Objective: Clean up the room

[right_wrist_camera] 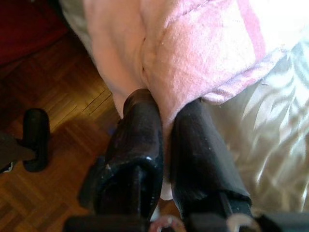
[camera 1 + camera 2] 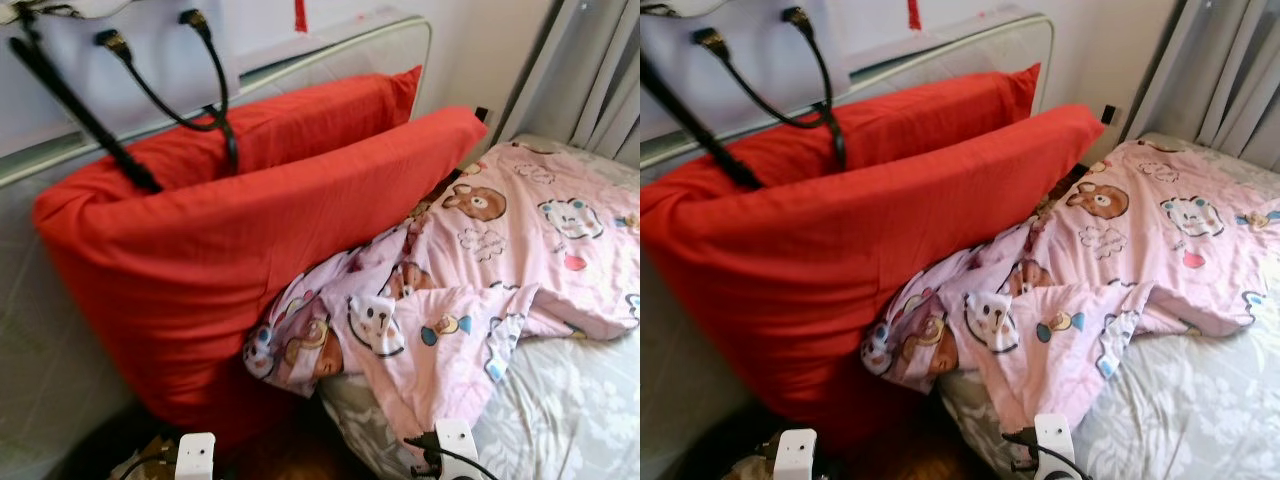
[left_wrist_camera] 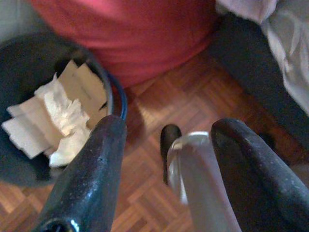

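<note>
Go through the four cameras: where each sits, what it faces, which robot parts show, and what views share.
Left eye view: on the head, looking down at a folded red cushion and a pink cartoon blanket on the bed.
Right eye view: same head, same scene, slightly offset.
Left wrist view: along the left gripper, open, above parquet floor beside a bin of paper.
Right wrist view: along the right gripper, pinching the blanket's edge.
Shared: cushion and blanket appear in eye and wrist views.

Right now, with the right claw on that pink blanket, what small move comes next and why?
Probably lift and draw the pink blanket up onto the bed: the right claw is pinched on its edge, which droops toward the wooden floor.
</note>
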### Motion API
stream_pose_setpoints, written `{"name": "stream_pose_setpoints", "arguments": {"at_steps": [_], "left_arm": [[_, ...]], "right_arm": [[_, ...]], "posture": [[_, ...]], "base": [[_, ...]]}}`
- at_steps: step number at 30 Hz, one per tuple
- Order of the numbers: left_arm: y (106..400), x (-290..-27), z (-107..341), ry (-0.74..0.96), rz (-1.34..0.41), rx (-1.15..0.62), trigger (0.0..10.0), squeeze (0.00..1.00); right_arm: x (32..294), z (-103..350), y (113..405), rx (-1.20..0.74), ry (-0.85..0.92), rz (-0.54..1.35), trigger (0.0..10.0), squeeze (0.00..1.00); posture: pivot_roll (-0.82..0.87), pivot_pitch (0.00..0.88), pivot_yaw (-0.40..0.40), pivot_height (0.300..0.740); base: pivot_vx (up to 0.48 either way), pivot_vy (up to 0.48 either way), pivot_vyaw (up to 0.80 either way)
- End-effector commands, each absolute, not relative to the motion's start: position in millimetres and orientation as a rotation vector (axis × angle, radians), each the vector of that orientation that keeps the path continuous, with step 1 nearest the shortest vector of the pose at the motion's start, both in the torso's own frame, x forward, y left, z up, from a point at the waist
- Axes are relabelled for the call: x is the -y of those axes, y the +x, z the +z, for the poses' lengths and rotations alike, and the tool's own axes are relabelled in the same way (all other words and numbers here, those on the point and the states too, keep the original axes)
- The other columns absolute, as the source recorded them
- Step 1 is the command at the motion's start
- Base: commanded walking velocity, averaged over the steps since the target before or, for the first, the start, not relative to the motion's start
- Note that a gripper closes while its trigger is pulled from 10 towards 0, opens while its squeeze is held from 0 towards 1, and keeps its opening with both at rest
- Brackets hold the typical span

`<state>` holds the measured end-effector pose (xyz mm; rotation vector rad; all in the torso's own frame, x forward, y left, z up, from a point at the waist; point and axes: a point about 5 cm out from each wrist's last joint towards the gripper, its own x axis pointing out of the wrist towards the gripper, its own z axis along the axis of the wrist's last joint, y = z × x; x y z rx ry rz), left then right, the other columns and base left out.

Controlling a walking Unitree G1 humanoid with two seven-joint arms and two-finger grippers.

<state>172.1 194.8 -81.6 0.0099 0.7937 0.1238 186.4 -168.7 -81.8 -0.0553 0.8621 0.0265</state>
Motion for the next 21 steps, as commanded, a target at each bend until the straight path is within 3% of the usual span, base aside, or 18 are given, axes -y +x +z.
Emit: {"name": "stream_pose_setpoints", "arguments": {"at_steps": [1, 12, 21], "left_arm": [[168, -195, -83, 0.022, 0.116, -0.810, 10.0, 0.00], [168, -196, -84, 0.024, 0.116, -0.811, 10.0, 0.00], [167, -196, -84, 0.029, 0.116, -0.819, 10.0, 0.00]], "right_arm": [[170, -84, 182, -0.870, -0.064, 0.017, 10.0, 0.00], [190, -75, 193, -0.796, -0.081, -0.130, 10.0, 0.00], [204, -54, 221, -0.644, -0.041, -0.246, 10.0, 0.00]], "posture": [[0.08, 0.050, -0.027, 0.740], [0.08, 0.057, -0.027, 0.740], [0.07, 0.056, -0.029, 0.740]], "base": [[-0.442, 0.000, 0.00], [-0.433, 0.000, 0.00], [0.000, 0.000, 0.00]]}}
